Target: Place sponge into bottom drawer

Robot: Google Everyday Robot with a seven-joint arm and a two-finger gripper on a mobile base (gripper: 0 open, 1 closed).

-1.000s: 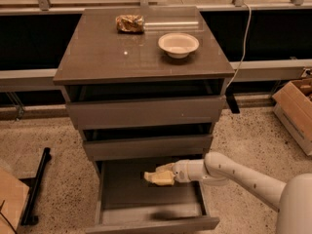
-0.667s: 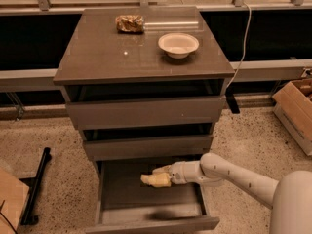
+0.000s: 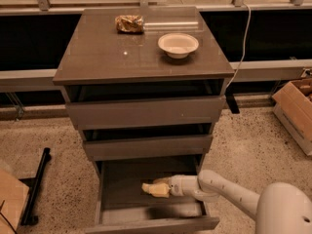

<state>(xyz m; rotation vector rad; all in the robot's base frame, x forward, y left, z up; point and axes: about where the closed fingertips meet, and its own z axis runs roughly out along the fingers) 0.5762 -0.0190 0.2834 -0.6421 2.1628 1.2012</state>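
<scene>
The pale yellow sponge (image 3: 154,189) is held in my gripper (image 3: 163,186), inside the open bottom drawer (image 3: 146,213) and just above its grey floor, right of the middle. My white arm reaches in from the lower right. The gripper is shut on the sponge's right end. The bottom drawer is pulled far out; the two upper drawers are pulled out only a little.
On the cabinet top stand a cream bowl (image 3: 178,44) and a crumpled brownish wrapper (image 3: 129,23). A cardboard box (image 3: 297,106) sits on the floor at the right, another at the lower left (image 3: 9,204). A black bar (image 3: 36,186) lies on the floor at the left.
My gripper has moved the sponge slightly left and lower into the bottom drawer. The grip on the sponge has not changed.
</scene>
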